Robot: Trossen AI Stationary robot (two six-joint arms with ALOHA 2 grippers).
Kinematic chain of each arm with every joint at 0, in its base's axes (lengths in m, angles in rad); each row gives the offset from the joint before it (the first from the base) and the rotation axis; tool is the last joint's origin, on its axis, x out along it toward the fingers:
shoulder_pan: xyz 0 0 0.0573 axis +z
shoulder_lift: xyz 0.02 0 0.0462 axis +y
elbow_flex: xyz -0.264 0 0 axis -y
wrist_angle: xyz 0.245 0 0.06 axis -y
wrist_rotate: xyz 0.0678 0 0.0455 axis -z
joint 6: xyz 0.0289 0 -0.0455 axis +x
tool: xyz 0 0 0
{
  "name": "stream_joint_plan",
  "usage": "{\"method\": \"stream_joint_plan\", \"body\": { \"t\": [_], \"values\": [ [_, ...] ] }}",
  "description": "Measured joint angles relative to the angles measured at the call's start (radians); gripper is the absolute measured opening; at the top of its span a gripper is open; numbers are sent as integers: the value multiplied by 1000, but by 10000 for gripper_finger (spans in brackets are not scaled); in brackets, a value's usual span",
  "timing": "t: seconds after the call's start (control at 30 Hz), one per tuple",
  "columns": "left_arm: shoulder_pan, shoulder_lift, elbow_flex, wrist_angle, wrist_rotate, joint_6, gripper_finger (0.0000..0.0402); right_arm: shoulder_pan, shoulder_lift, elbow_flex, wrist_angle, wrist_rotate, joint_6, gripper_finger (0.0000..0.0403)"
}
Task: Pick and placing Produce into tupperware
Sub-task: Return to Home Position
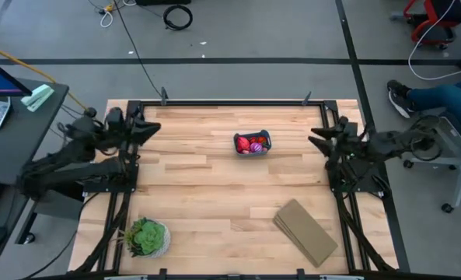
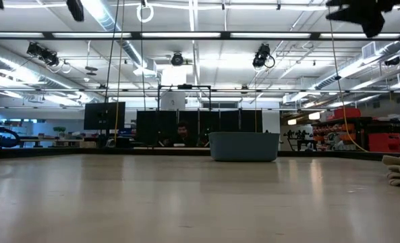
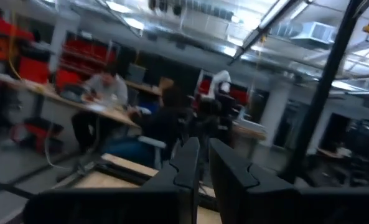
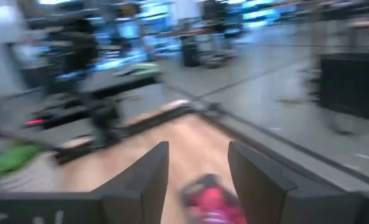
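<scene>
Small teal-blue rounded plastic tub [image 1: 267,141] stands toward the far side of the pale wooden table [image 1: 214,194], midway between the arms and well apart from both. The red and purple toy produce [image 1: 250,145] lies piled inside it. No piece shows loose on the wood, so loading looks complete.

Left gripper [image 1: 151,127] hangs by the left rail, claw narrow, fingers almost touching, holding nothing. Right gripper [image 1: 316,137] hangs by the right rail, claw wide and empty, pointed toward the tub. Both sit clear of the work, probably parking.

Green leafy plant in a white pot [image 1: 146,237] and flat tan rectangular block [image 1: 306,232] sit near the front edge.
</scene>
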Motion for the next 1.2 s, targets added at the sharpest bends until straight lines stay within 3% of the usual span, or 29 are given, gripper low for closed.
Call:
{"method": "stream_joint_plan", "body": {
  "t": [0.13, 0.23, 0.6, 0.73, 0.9, 1.2],
  "values": [
    [33, -21, -125, 99, -63, 23, 37, -11, -41, -40, -85, 193, 74, 176],
    [82, -50, -174, 91, -88, -3, 35, -23, -100, -44, -169, 229, 145, 176],
    [177, -192, -205, 89, -49, -2, 29, -23, -305, -64, -170, 76, 47, 177],
    [199, -235, -205, 92, -48, 1, 25, -23, -316, -179, 74, 33, -58, 178],
    [205, -242, -205, 91, -29, -125, 27, -23, -305, -335, 387, -79, -166, 176],
    [204, -242, -205, 96, -3, -88, 16, -51, -305, -437, 468, -112, -69, 177]
  ]
}}
